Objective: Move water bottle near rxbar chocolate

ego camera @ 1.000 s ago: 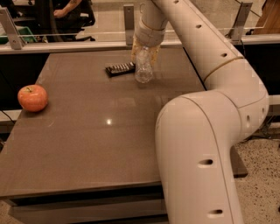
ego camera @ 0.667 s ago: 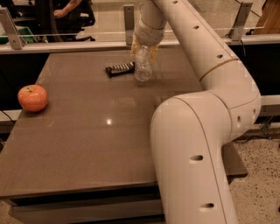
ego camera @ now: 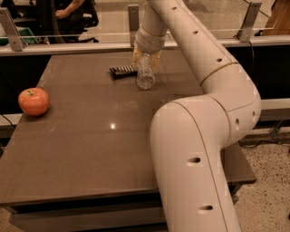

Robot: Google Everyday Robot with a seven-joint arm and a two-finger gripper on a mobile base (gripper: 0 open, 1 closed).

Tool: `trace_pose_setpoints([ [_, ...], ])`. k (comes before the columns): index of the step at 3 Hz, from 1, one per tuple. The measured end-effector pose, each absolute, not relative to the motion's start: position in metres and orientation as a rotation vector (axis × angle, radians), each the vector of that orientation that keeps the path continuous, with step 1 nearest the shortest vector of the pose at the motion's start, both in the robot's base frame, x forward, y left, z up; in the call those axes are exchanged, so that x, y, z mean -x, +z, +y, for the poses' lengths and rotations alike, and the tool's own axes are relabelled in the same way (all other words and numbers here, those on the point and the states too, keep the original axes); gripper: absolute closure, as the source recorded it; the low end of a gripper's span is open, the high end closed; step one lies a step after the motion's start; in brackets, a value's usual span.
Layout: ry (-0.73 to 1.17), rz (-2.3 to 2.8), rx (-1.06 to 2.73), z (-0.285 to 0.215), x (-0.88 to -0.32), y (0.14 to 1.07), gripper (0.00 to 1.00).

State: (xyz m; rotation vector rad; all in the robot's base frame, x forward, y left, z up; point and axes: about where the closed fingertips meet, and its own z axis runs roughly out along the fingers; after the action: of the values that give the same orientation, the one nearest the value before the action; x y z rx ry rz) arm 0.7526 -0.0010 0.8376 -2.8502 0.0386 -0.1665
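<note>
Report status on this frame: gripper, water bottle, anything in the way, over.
Gripper at far side of table, around top of water bottle. Bottle upright, close beside rxbar chocolate. Nothing between them; apple far off near left edge.

Table (ego camera: 90, 158): brown, smooth top, slight sheen; one small light glint (ego camera: 112, 126) left of centre. Dark shelf under the near edge.
Beyond the far edge: pale ledge (ego camera: 68, 47) running full width, metal posts (ego camera: 132, 16) holding clear panels. Dark panel below the ledge at both far corners.
Behind the panels, far left: seated person (ego camera: 72, 7), black office chair (ego camera: 88, 20), green crate (ego camera: 22, 35).
Floor (ego camera: 272, 199) by the right edge: pale speckled stone.
Gripper (ego camera: 146, 58) over mid far edge, clamped on the water bottle (ego camera: 146, 76).
</note>
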Motion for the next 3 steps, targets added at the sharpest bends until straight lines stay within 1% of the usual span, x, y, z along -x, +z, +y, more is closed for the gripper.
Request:
trace_pose_setpoints([
  [1, -0.117, 0.028, 2.866, 0.003, -0.747, 0.828, 0.84],
  [2, -0.117, 0.028, 2.866, 0.003, -0.747, 0.829, 0.6],
  [3, -0.116, 0.045, 2.888, -0.008, -0.742, 0.834, 0.36],
])
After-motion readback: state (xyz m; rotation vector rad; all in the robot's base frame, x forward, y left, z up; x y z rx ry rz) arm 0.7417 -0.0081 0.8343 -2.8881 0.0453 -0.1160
